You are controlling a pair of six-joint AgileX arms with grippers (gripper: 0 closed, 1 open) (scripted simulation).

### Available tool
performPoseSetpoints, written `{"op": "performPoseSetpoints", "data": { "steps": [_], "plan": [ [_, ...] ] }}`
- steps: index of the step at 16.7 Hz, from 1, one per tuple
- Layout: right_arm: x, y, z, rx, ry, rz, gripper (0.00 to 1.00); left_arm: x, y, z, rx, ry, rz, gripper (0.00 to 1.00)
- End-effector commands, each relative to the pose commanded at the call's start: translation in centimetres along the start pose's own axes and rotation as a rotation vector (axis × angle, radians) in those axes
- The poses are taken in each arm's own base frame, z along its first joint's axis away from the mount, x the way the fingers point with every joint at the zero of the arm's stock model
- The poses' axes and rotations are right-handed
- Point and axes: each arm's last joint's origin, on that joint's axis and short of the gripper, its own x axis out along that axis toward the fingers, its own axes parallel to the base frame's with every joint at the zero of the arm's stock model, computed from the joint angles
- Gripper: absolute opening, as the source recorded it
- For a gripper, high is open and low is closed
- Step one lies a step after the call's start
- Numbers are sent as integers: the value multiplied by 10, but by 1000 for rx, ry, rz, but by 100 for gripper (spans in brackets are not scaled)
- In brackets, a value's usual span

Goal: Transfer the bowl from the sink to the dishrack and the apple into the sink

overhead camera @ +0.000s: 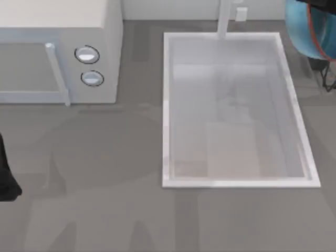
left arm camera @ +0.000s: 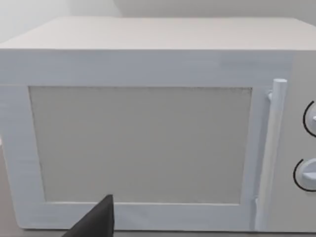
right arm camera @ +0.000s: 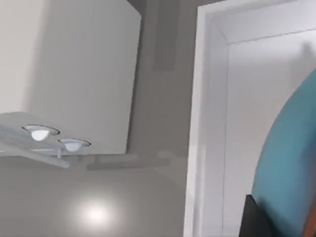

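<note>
The teal-blue bowl (overhead camera: pixel 303 29) hangs tilted past the far right corner of the sink (overhead camera: pixel 167 105), outside the basin and partly cut off by the top view's edge. My right gripper (overhead camera: pixel 319 59) is shut on its rim. In the right wrist view the bowl (right arm camera: pixel 291 163) sits close to the camera, with one dark finger (right arm camera: pixel 256 218) against it. The white basin holds nothing. The apple is out of view, and only part of the dark dishrack shows at the top view's right edge, below the bowl. My left arm (overhead camera: pixel 6 178) is parked at the table's left edge, facing the microwave, with one dark fingertip (left arm camera: pixel 96 222) showing.
A white microwave (overhead camera: pixel 58 52) with two round knobs and a bar handle stands at the back left. The white faucet (overhead camera: pixel 226 18) rises behind the sink's far rim. Grey countertop runs in front of the microwave and the sink.
</note>
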Motion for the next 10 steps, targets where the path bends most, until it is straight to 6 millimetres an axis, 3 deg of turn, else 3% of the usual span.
{"op": "performPoseSetpoints", "data": {
  "steps": [5, 8, 10],
  "plan": [
    [-51, -101, 55, -176, -494, -44, 0, 0, 0, 0, 0, 0, 0, 100],
    [-87, -146, 64, -310, -700, -167, 0, 0, 0, 0, 0, 0, 0, 100],
    [-105, -165, 66, -378, -781, -242, 0, 0, 0, 0, 0, 0, 0, 100]
  ]
}}
